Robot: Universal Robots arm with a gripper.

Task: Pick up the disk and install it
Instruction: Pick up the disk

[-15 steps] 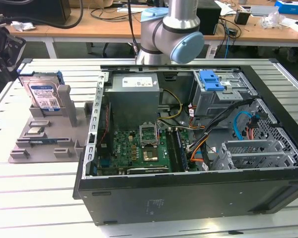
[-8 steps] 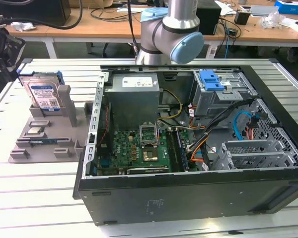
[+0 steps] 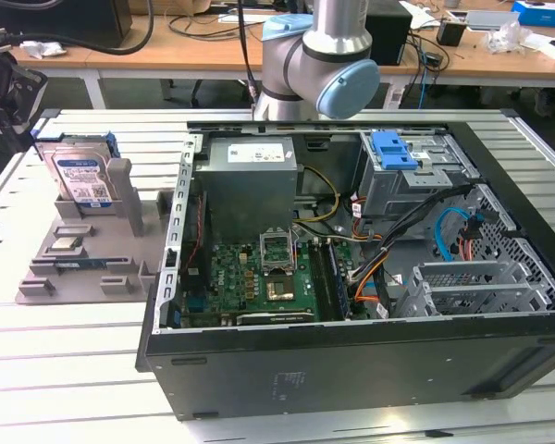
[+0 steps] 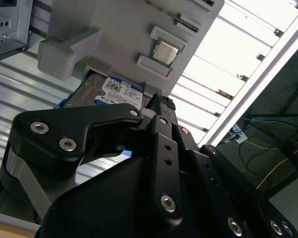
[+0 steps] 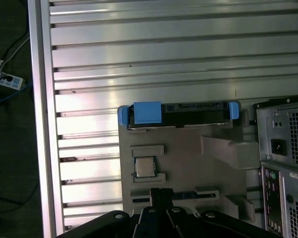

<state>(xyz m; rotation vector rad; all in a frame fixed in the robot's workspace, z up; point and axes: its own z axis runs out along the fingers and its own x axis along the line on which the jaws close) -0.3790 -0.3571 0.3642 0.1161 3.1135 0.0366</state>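
The disk (image 3: 81, 171), silver with a white-and-blue label and a blue bracket, stands on edge in a grey holder (image 3: 83, 268) on the exterior view's left, outside the computer case. In the first wrist view the disk (image 5: 176, 113) shows edge-on with its blue bracket ends. My gripper (image 5: 161, 194) hangs above the holder, apart from the disk, with nothing in it. In the second wrist view the gripper's black linkage (image 4: 159, 101) crosses in front of the disk's label (image 4: 118, 91).
The open computer case (image 3: 259, 388) lies at centre and right, with a grey drive cage (image 3: 435, 171) topped by a blue clip (image 3: 393, 148) and loose cables beside it. A processor chip (image 5: 145, 166) sits on the holder. The slatted metal table (image 3: 65, 361) surrounds everything.
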